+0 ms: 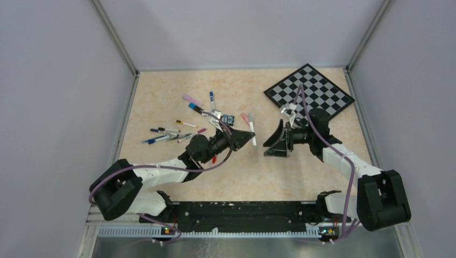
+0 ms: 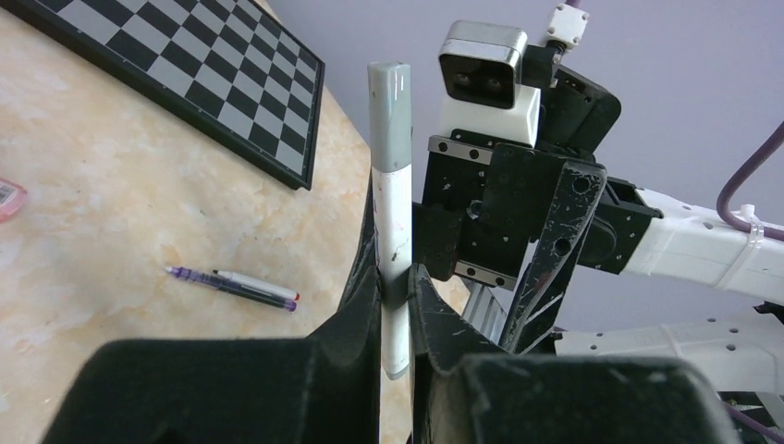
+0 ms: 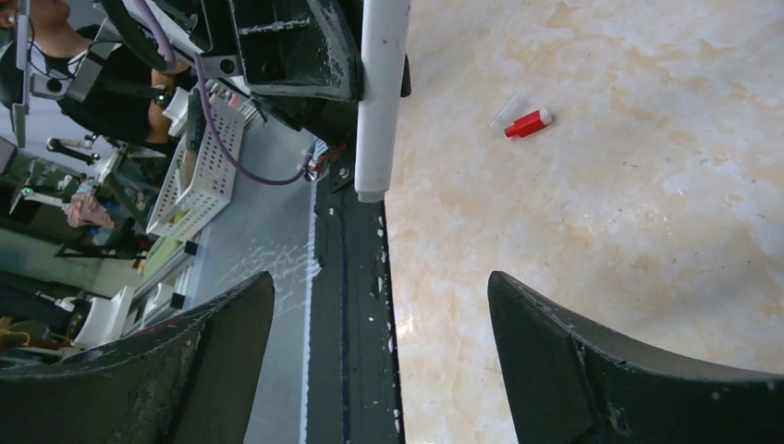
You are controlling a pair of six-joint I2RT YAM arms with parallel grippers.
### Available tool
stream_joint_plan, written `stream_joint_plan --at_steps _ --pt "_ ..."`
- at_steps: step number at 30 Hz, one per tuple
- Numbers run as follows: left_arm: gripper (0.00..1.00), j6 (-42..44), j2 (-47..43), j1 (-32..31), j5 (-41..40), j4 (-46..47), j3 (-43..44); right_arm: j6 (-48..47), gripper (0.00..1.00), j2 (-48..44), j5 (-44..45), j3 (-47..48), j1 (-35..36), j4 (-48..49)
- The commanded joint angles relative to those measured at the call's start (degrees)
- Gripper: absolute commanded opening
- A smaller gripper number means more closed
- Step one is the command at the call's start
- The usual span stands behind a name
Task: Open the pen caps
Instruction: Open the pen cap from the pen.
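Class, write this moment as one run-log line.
left gripper: shut on white marker | grey cap: on | right gripper: open, apart from marker

Far left corner of the table (image 1: 177, 88) and the near middle strip between both arms are bare, easy passage. A chessboard (image 1: 309, 91) fills the far right corner. Scattered pens (image 1: 166, 134) toward the left edge and a toy block (image 1: 228, 119) mid-table block low sweeps. The left gripper (image 2: 396, 296) clamps a white marker (image 2: 393, 213) level in the narrow gap facing the wide-open right gripper (image 3: 381, 291). The walls (image 1: 64, 107) close the left, far and right sides.
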Motion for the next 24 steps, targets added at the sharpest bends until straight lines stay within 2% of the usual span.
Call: stream_joint_plan --at_steps 1,7,13,17,20,22,24 --pt "0.0 1.62 2.88 -2.47 -3.7 7.45 2.49 2.71 0.84 0.1 0.96 2.37 0.8 3.59" --pt "0.0 2.26 6.09 -5.26 -5.65 9.39 4.06 4.25 0.81 -0.3 2.92 2.17 0.8 4.62" --pt "0.0 2.51 8.01 -6.97 -7.64 10.36 5.04 7.33 0.7 -0.34 3.49 1.36 0.78 7.94" --pt "0.0 2.43 9.52 -8.28 -8.35 11.32 5.54 8.89 0.56 -0.35 3.98 0.81 0.74 9.85" --pt "0.0 2.42 10.22 -9.21 -9.09 11.74 5.84 10.51 0.41 -0.42 3.91 0.24 0.81 12.09" --pt "0.0 2.62 10.45 -9.76 -9.58 11.89 6.08 10.7 0.28 -0.52 3.82 0.17 0.77 12.34" --pt "0.0 2.69 10.53 -9.98 -10.05 11.92 6.19 10.6 0.07 -0.65 3.43 0.18 0.76 12.57"
